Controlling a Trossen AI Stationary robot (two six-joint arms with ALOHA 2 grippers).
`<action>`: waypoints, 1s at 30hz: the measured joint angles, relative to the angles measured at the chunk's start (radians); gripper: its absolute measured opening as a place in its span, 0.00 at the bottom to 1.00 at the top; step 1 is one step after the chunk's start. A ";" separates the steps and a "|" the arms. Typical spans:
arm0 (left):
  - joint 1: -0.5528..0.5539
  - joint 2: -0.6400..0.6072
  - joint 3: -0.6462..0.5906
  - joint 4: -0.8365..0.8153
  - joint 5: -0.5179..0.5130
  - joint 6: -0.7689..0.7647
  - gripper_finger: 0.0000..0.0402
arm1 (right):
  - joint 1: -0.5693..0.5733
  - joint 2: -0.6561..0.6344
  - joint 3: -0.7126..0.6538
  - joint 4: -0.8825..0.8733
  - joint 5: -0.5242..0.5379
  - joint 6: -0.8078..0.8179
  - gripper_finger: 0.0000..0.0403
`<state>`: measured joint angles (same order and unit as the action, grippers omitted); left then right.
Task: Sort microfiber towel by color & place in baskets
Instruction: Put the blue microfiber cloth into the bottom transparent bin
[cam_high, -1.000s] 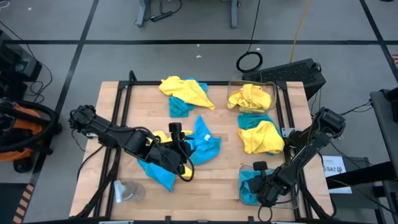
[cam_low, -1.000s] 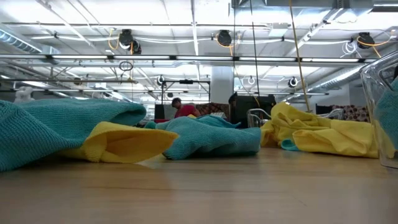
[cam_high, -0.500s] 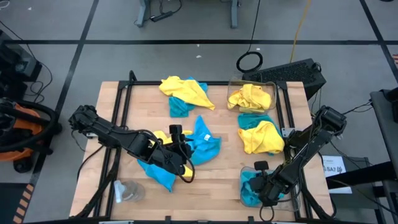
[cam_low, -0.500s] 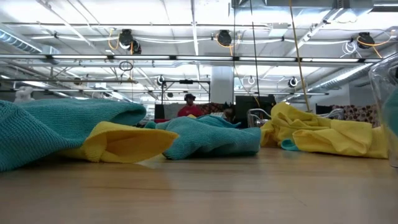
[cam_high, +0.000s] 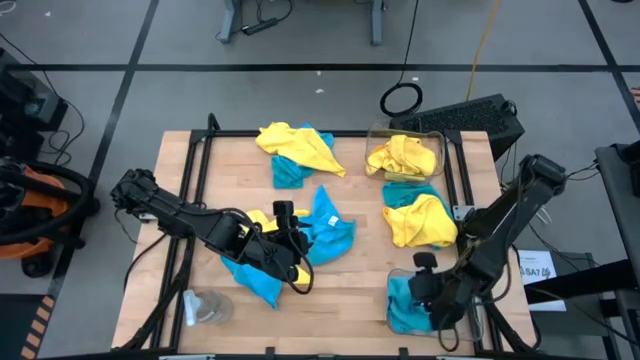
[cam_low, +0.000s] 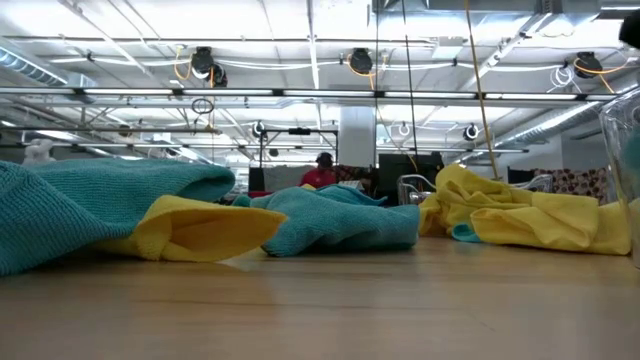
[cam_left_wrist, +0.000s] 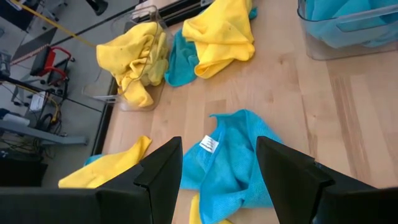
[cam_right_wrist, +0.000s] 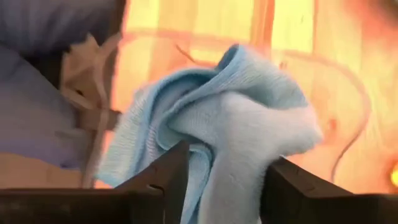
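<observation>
Right gripper (cam_high: 432, 300) lifted above basket (cam_high: 400, 318)

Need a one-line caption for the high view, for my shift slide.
Right gripper over the blue-towel basket; left gripper open above mixed towels.

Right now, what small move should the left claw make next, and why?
Probably lower the left claw onto the blue towel: it hangs open above it, and that towel lies loose on the table, outside the blue-filled basket.
</observation>
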<state>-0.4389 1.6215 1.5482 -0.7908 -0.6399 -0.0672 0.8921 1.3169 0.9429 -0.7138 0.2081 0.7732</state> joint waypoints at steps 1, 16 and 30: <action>0.000 0.000 0.000 0.000 0.000 0.001 0.53 | 0.000 -0.019 0.003 0.000 0.002 -0.001 0.39; 0.000 0.000 0.000 -0.004 0.000 -0.002 0.53 | 0.009 -0.159 0.003 0.014 0.002 -0.006 0.51; 0.000 0.000 0.000 -0.004 0.000 -0.004 0.53 | 0.031 0.026 0.004 0.003 0.128 -0.017 0.22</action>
<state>-0.4387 1.6215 1.5482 -0.7944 -0.6399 -0.0715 0.9230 1.3426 0.9470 -0.7107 0.3361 0.7560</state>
